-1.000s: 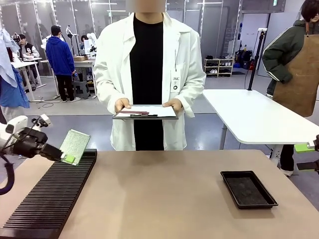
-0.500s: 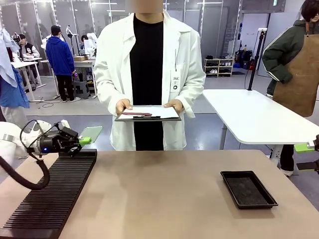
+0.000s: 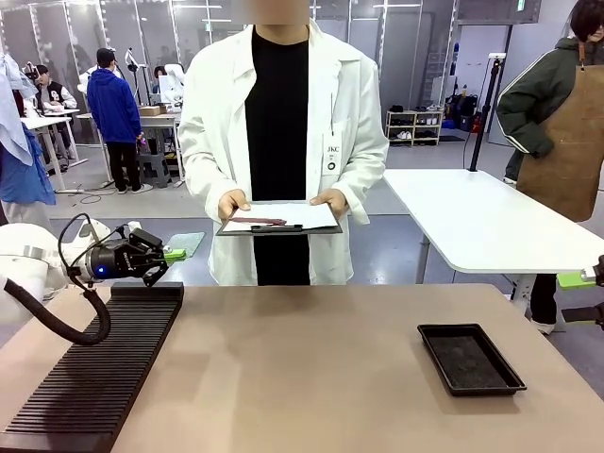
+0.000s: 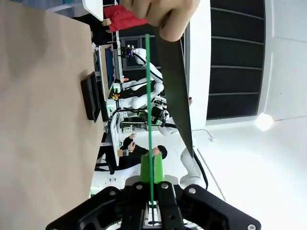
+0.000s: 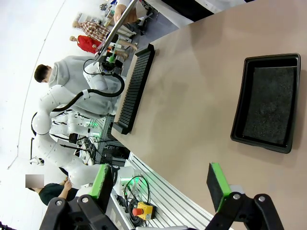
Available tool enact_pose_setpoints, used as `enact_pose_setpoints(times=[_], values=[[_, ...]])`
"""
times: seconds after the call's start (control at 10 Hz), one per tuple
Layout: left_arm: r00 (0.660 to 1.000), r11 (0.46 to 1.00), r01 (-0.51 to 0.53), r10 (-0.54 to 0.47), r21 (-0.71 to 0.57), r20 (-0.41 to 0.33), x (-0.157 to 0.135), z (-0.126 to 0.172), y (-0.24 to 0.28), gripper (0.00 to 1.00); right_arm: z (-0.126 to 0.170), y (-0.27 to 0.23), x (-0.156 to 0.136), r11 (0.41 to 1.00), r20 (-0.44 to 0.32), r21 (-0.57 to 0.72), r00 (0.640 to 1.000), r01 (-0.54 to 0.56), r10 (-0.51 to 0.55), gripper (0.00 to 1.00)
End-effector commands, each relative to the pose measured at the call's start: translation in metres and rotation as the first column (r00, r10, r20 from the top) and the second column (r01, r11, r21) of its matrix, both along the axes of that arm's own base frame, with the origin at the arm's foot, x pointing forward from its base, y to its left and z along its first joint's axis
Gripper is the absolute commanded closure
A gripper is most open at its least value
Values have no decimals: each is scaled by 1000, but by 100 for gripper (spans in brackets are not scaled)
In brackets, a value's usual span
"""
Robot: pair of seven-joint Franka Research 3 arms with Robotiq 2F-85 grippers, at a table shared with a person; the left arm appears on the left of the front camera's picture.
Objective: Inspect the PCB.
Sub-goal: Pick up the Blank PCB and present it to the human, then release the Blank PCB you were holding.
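My left gripper (image 3: 166, 255) is shut on the near edge of the PCB (image 3: 186, 243), a thin green board held almost level above the far end of the black rack (image 3: 94, 368). The board points at the person in the white coat, who holds a clipboard (image 3: 278, 218) in both hands. In the left wrist view the PCB (image 4: 147, 96) is a thin green line rising edge-on from between my green pads (image 4: 159, 167), beside the clipboard's dark edge (image 4: 175, 86). My right gripper (image 5: 158, 184) is open and holds nothing; it hangs beyond the table's right edge (image 3: 583, 296).
A shallow black tray (image 3: 470, 357) lies at the right of the table, also seen in the right wrist view (image 5: 266, 103). The slotted rack (image 5: 134, 86) runs along the left side. A white table (image 3: 491, 226) and another person stand behind at the right.
My left gripper has swung up and to the right, toward the person. The PCB has turned from tilted with its face showing to nearly flat. The right gripper has not moved.
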State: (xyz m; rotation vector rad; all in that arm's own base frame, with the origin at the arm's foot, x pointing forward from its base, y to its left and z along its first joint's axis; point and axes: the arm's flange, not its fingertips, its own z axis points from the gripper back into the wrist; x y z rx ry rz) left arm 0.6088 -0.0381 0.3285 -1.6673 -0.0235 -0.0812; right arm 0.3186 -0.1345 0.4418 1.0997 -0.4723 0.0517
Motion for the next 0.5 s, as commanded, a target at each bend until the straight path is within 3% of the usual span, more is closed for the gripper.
enact_pose_setpoints(times=[0.0, 0.4], values=[[1000, 1000, 2, -2, -6, -7, -3, -2, 1, 97, 1, -1, 1, 1000, 27, 10, 1000, -3, 2, 0], [1000, 1000, 2, -2, -6, -7, -3, -2, 1, 97, 1, -1, 1, 1000, 27, 10, 1000, -3, 2, 0]])
